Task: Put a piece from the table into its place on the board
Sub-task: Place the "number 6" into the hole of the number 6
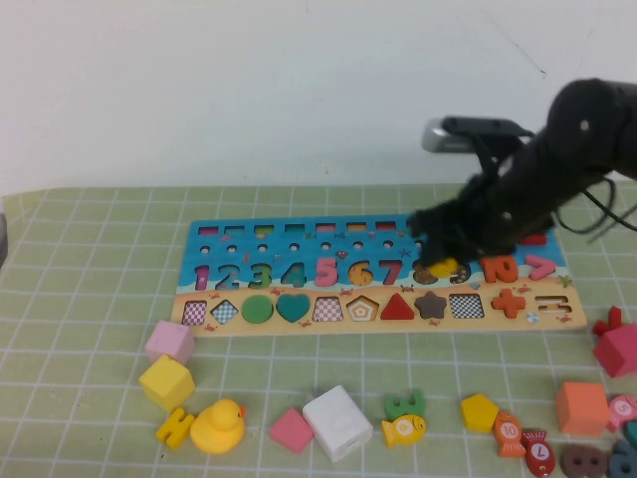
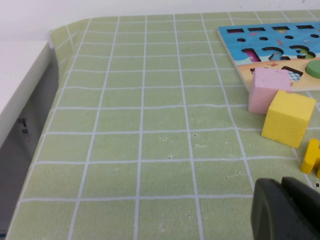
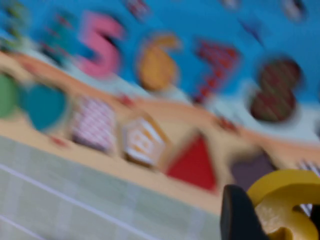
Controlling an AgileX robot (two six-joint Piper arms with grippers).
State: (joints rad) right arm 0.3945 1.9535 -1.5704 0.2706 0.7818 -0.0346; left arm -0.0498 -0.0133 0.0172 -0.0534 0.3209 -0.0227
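The board (image 1: 398,326) lies across the middle of the table, blue above with coloured numerals and tan below with shape recesses. My right gripper (image 1: 444,261) hangs low over its right part, by the 8 and 9 places, shut on the bright-yellow numeral piece (image 1: 445,267). In the right wrist view the piece (image 3: 285,200) sits between the dark fingers (image 3: 239,215), above the board (image 3: 200,20). My left gripper (image 2: 287,210) is out of the high view. It is shut and empty, held up at the near side of the table.
Loose pieces lie in front of the board: pink cube (image 1: 169,342), yellow cube (image 1: 166,382), yellow duck (image 1: 217,426), white block (image 1: 336,422), yellow fish (image 1: 403,430), yellow pentagon (image 1: 479,411), orange cube (image 1: 581,407). The table's left edge (image 2: 50,60) drops off.
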